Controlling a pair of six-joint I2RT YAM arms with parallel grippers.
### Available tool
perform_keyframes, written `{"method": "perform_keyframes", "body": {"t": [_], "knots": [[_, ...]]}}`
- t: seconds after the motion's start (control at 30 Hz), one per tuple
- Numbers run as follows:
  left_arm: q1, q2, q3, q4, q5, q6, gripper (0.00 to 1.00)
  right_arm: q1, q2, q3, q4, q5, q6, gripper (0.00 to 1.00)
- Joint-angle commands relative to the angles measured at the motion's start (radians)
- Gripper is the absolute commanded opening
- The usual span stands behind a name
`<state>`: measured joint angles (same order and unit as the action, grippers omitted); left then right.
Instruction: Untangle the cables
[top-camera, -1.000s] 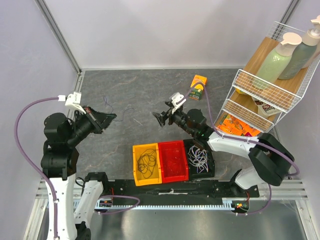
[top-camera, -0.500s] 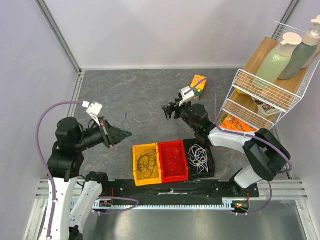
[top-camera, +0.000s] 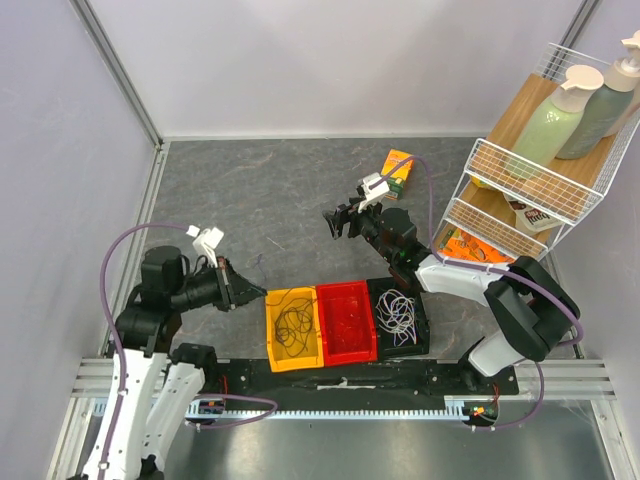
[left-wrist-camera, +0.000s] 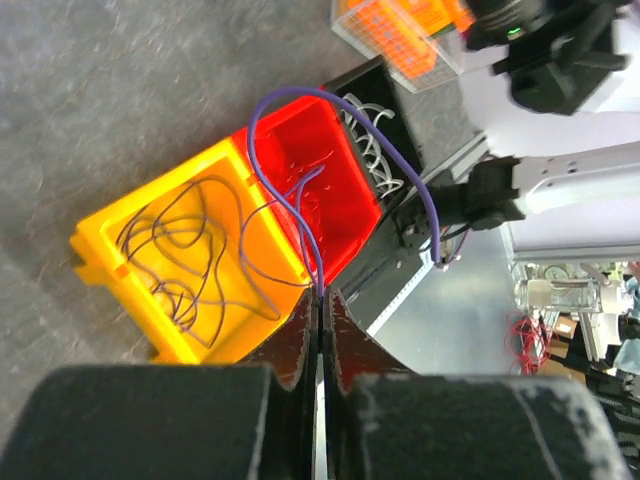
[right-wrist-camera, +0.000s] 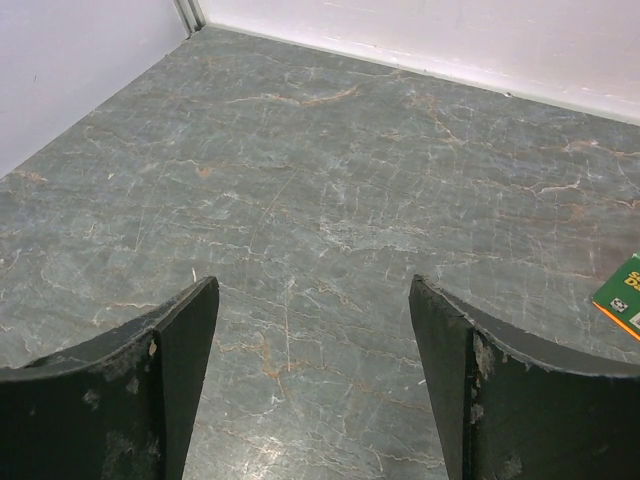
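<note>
My left gripper (top-camera: 255, 290) is shut on a thin purple cable (left-wrist-camera: 252, 135), just left of the yellow bin (top-camera: 272, 345). In the left wrist view the jaws (left-wrist-camera: 322, 292) are pressed together on the cable, and it arcs up over the yellow bin (left-wrist-camera: 100, 250) and red bin (left-wrist-camera: 350, 190). Dark coiled cables (top-camera: 293, 322) lie in the yellow bin. White cables (top-camera: 395, 312) lie in the black bin (top-camera: 420, 325). The red bin (top-camera: 346, 320) looks empty of cables. My right gripper (top-camera: 335, 222) is open and empty above bare grey floor, as its wrist view (right-wrist-camera: 312, 285) shows.
An orange box (top-camera: 399, 172) lies on the floor behind the right gripper, and its corner shows in the right wrist view (right-wrist-camera: 625, 295). A wire rack (top-camera: 500, 205) with bottles (top-camera: 545, 125) and packets stands at the right. Walls close off the back and left.
My left gripper has carried the purple cable from the far left floor toward the near side, up to the yellow bin. My right gripper shifted slightly back, then held still and open.
</note>
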<state>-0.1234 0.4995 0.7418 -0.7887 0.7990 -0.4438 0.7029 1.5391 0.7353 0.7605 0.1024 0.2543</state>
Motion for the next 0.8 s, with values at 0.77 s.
{"method": "perform_keyframes", "body": {"t": [0.77], "knots": [[-0.752,0.534,-0.087,0.129,-0.619,-0.495,0.02,-0.008,0.01,0.016,0.039,0.0,0.002,0.84]]}}
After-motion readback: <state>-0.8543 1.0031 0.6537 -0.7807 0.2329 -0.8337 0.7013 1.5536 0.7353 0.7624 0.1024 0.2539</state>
